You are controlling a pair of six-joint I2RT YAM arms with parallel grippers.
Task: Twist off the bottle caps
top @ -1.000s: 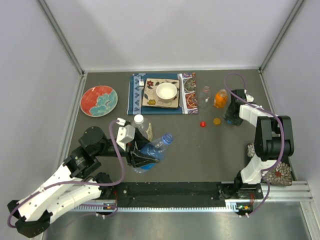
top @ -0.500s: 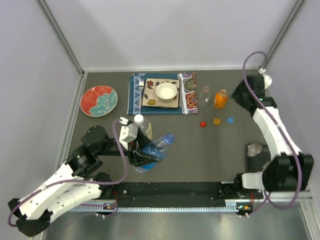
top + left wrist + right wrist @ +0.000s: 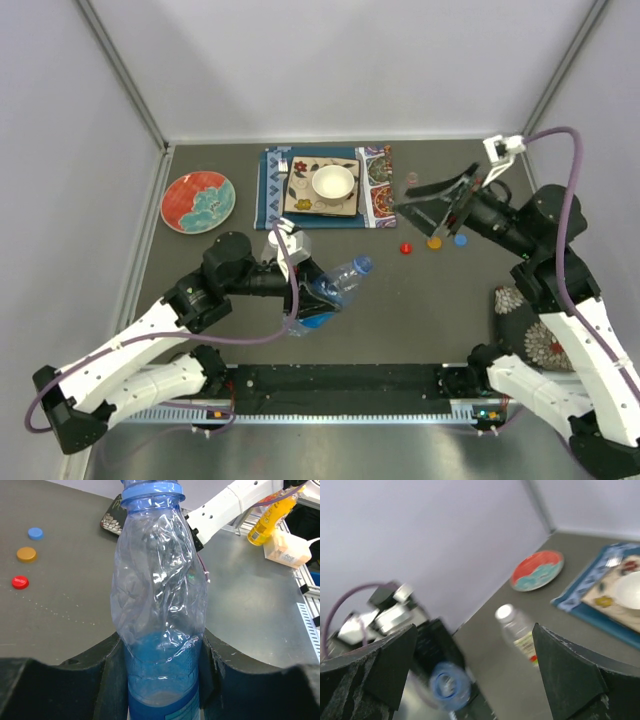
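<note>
Left gripper [image 3: 159,677] is clamped on the lower body of the blue-tinted bottle [image 3: 157,595], which is tilted with its neck toward the right arm. Right gripper [image 3: 474,626] is spread wide, empty, raised. The bottle mouth looks uncapped, so I'd call this one done. Set it down slowly and upright, clear of the wide clear bottle [image 3: 520,635] just beside the left wrist, white cap [image 3: 504,613] on; that's next. Blue cap [image 3: 460,239], orange cap [image 3: 434,242] and red cap [image 3: 405,247] lie loose in a row. The bottle wall is thin, crumpled and dented; squeeze lightly. Bottom is blue: liquid or label, can't tell.
</note>
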